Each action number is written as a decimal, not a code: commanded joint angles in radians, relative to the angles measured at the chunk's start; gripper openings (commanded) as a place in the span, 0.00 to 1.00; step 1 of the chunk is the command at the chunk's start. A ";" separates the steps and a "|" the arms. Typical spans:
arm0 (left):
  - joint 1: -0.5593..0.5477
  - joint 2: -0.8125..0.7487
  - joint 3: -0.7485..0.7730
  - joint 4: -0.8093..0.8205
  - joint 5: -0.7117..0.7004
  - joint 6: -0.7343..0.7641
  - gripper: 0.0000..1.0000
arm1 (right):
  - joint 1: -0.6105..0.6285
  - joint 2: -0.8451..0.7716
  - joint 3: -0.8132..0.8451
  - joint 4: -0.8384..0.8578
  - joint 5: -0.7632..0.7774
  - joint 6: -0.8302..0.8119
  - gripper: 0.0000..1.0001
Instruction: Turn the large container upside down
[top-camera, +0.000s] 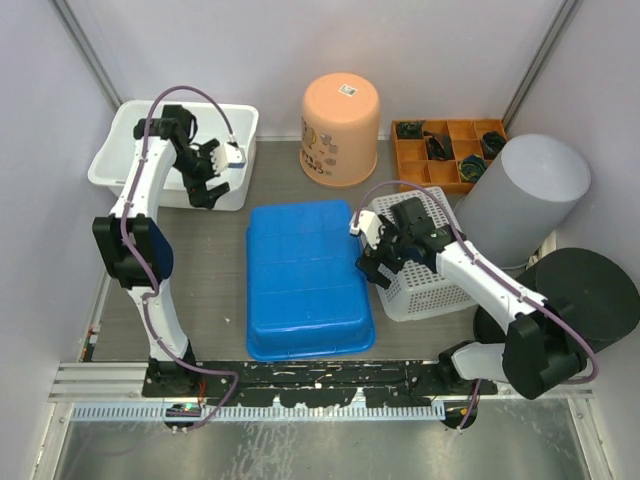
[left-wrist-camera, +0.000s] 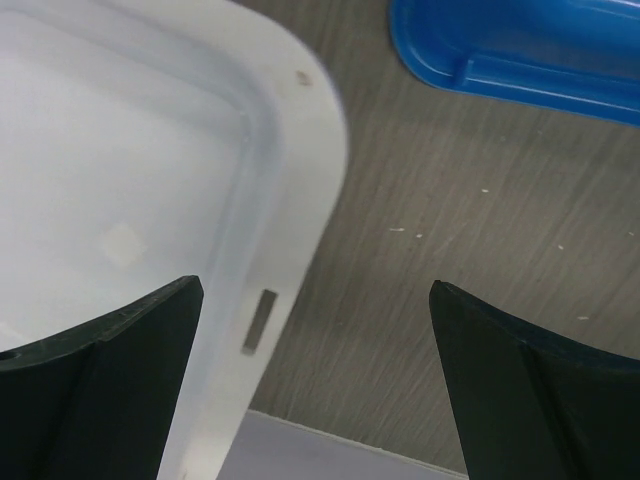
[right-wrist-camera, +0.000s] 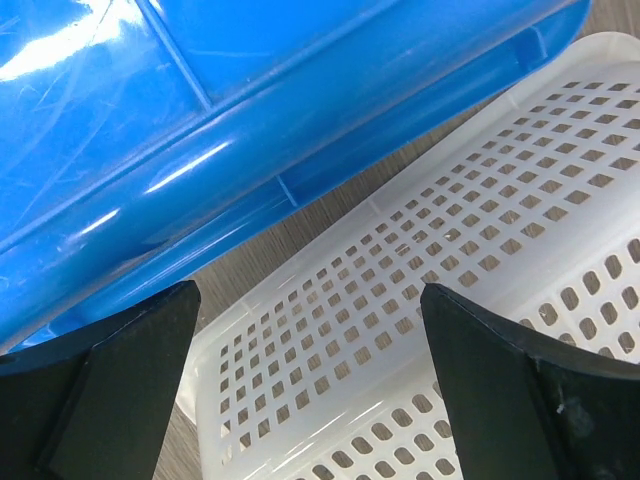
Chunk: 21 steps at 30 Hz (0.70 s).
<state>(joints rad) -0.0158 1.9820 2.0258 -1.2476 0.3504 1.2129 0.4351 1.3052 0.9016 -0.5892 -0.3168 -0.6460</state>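
The large blue container (top-camera: 305, 275) lies in the middle of the table with its ribbed base facing up and its rim on the table. It also shows in the left wrist view (left-wrist-camera: 520, 50) and the right wrist view (right-wrist-camera: 200, 100). My left gripper (top-camera: 215, 170) is open and empty, above the near right corner of a white tub (left-wrist-camera: 200, 150), apart from the blue container. In its wrist view the left gripper (left-wrist-camera: 315, 380) has its jaws spread wide. My right gripper (top-camera: 378, 255) is open and empty at the container's right edge, and shows in its wrist view (right-wrist-camera: 305, 380) over a white perforated basket (right-wrist-camera: 450, 250).
The white tub (top-camera: 105, 170) stands at the back left. An upside-down orange bucket (top-camera: 340, 128) and an orange compartment tray (top-camera: 410, 152) stand at the back. The perforated basket (top-camera: 430, 290), a grey cylinder (top-camera: 520, 195) and a black round object (top-camera: 590, 290) crowd the right side.
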 joint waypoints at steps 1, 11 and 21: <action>0.010 0.008 0.043 -0.177 0.095 0.154 0.99 | -0.079 -0.042 -0.079 -0.014 0.120 0.061 1.00; 0.013 0.125 0.061 -0.058 -0.078 0.224 0.89 | -0.178 -0.103 -0.137 0.056 0.147 0.106 1.00; -0.007 0.292 0.316 -0.154 -0.196 0.114 0.00 | -0.189 -0.043 -0.158 0.086 0.181 0.108 1.00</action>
<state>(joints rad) -0.0498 2.2742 2.2688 -1.3827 0.2253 1.4307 0.2615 1.2037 0.7910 -0.4400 -0.2466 -0.5442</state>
